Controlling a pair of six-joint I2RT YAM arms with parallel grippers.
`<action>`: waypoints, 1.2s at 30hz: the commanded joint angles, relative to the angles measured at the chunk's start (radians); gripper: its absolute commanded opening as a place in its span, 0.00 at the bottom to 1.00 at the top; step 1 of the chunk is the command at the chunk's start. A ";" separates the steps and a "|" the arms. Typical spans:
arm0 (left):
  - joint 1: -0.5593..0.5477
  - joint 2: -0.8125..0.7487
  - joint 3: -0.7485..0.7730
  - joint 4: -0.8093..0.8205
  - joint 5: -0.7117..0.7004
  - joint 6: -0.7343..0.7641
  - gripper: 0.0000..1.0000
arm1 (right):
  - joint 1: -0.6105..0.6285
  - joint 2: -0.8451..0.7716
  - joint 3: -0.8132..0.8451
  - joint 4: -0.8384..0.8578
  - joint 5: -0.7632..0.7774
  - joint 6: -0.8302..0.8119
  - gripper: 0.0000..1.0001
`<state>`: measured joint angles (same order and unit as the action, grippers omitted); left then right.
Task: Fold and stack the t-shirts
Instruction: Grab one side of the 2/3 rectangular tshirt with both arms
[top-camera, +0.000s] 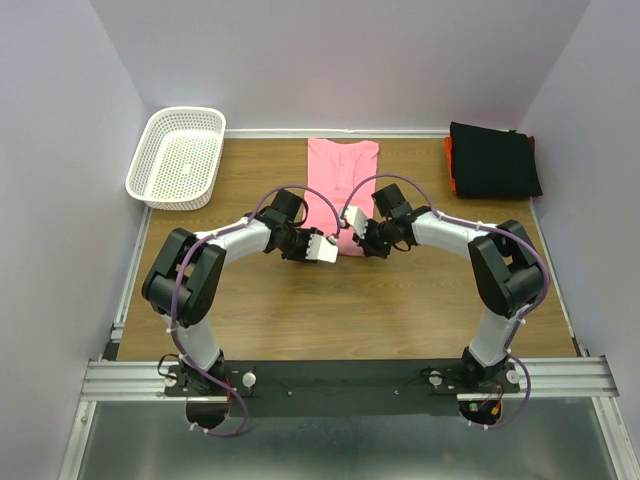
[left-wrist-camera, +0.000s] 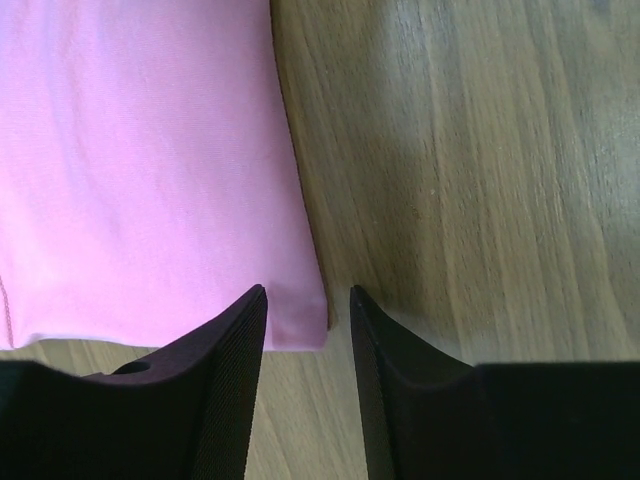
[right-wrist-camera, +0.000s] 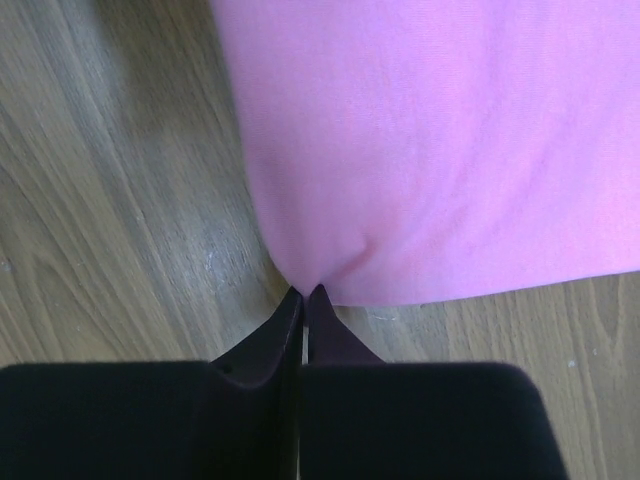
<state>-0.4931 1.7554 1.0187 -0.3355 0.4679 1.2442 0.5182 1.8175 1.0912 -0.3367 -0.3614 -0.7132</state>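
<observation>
The pink shirt lies flat in the middle of the table, folded into a long narrow strip that runs away from the arms, its far end close to the back edge. Both arms bend inward and meet at its near end.

The right gripper is closed, its two fingers pressed together at one near corner of the pink shirt. The cloth draws up into a small pucker right at the tips, so it is pinching the fabric there.

The left gripper stands open at the other near corner. One finger sits over the pink hem and the other over bare wood, with the corner of the cloth in the gap between them. I cannot tell whether those fingers touch the cloth. Seen from above, the two grippers are just beside each other over the shirt's near edge.

In the far right corner the black shirt sits folded into a neat rectangle on top of the orange shirt, of which only a thin strip shows along the left side. That pile is well apart from the pink shirt. A white basket stands in the far left corner, also well apart from it
</observation>
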 joint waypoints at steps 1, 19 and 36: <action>-0.004 0.038 0.013 -0.031 -0.017 -0.026 0.40 | 0.006 0.011 -0.036 -0.033 0.010 -0.011 0.01; -0.002 -0.131 0.119 -0.145 0.038 -0.109 0.00 | -0.043 -0.210 0.062 -0.162 -0.039 0.077 0.01; -0.252 -0.554 -0.017 -0.404 0.231 -0.377 0.00 | -0.041 -0.710 -0.047 -0.616 -0.227 -0.034 0.00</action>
<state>-0.6964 1.2804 1.0000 -0.6559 0.5892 1.0168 0.4767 1.1637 1.0302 -0.7719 -0.5014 -0.7197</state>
